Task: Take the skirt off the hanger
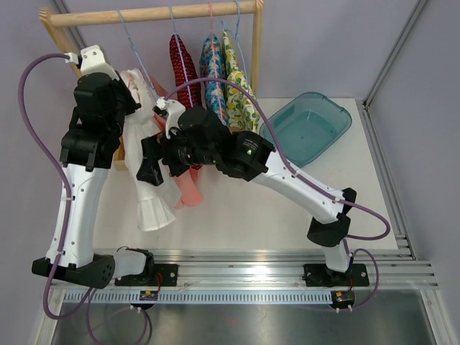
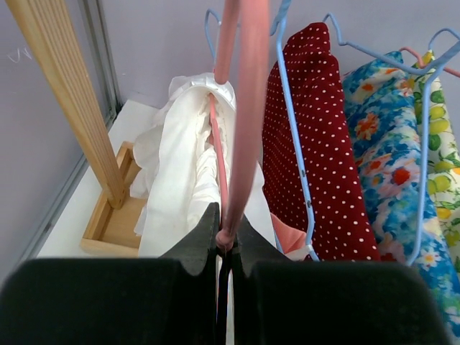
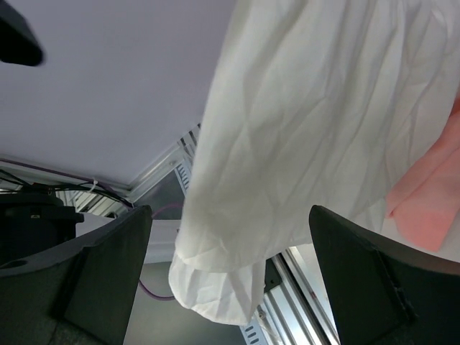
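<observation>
- Left tool (image 2: 226, 231): jaws shut tight on the lower bar of the pink hanger (image 2: 244, 108); I read this as the hold that steadies the hanger.
- Right tool (image 3: 230, 251): jaws spread as wide as they go and gripping nothing; the lower part of the white skirt (image 3: 302, 144) hangs between its fingers.
- Skirt: draped on the pink hanger in front of the wooden rack (image 1: 151, 14), between the two arms, its hem above the worktop (image 1: 287, 208).
- Pink cloth (image 3: 431, 194): just beside the skirt. I cannot tell whether it belongs to it.
- Risk 1: if I close the right tool here, it may pinch the pink cloth along with the skirt.
- Risk 2: a hard downward pull could drag the thin bar out of the left tool, because the hold is narrow.
- Risk 3: the waistband could snag on the hanger's end and stretch rather than slide.
- Risk 4: a swinging hanger could knock the red dotted garment (image 2: 316, 144) hanging near it.
- Teal basin (image 1: 348, 115): on the worktop to the right, well apart from the skirt; I see nothing in it.
</observation>
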{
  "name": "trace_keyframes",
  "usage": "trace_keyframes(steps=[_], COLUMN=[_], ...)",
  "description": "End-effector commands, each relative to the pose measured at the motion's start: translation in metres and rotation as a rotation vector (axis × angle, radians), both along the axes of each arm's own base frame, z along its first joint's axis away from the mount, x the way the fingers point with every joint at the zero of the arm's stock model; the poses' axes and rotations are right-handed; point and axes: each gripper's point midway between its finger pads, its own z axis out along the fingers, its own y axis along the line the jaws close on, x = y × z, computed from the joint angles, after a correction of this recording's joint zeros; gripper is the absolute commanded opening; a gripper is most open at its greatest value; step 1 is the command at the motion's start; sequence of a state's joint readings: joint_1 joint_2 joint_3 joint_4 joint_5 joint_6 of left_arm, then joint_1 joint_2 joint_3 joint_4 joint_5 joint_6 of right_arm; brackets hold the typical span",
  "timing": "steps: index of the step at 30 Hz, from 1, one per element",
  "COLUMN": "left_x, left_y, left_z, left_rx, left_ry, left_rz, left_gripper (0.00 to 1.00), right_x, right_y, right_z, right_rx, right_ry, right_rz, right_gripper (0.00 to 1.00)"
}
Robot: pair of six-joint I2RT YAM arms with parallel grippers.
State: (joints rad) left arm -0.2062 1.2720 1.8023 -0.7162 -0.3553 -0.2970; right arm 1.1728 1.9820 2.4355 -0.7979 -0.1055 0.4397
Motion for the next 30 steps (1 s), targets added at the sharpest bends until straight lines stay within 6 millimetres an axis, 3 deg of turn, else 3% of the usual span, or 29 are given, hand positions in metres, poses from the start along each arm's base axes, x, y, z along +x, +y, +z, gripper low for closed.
trace_keyframes(steps=[1,8,12,15,16,17,18,22,30], left_x=[-0.003,0.002,0.0,-0.002,-0.003,-0.003,-0.003,-0.003,0.003], left_y=[0.004,-0.008,-0.014,-0.016,-0.015,-0.014,-0.013,-0.003,0.025], left_z=[0.017,0.016,0.023,0.025,0.027,0.026,0.026,0.031,0.053], left_rx=[-0.02,-0.05,-0.064,-0.063,-0.062,-0.054,-0.049,-0.013,0.084], left_ry=[-0.083,-0.084,-0.096,-0.101,-0.107,-0.104,-0.105,-0.112,-0.153], left_rz=[0.039,0.009,-0.013,-0.021,-0.015,-0.013,-0.008,0.037,0.173], left_gripper=[0.0,0.0,0.0,0.0,0.0,0.0,0.0,0.0,0.0], right_x=[-0.005,-0.012,-0.015,-0.015,-0.017,-0.017,-0.019,-0.032,-0.09], right_y=[0.008,0.03,0.042,0.044,0.044,0.043,0.041,0.031,-0.01], right_z=[0.025,0.0,-0.027,-0.036,-0.037,-0.038,-0.037,-0.038,-0.048], right_rx=[0.076,0.047,-0.008,-0.032,-0.037,-0.042,-0.045,-0.068,-0.142], right_ry=[-0.021,-0.015,-0.032,-0.042,-0.043,-0.046,-0.042,-0.05,-0.058], right_rz=[-0.013,-0.008,-0.028,-0.041,-0.042,-0.049,-0.051,-0.056,-0.066], right_gripper=[0.98,0.93,0.78,0.4,0.14,0.03,0.0,0.0,0.0])
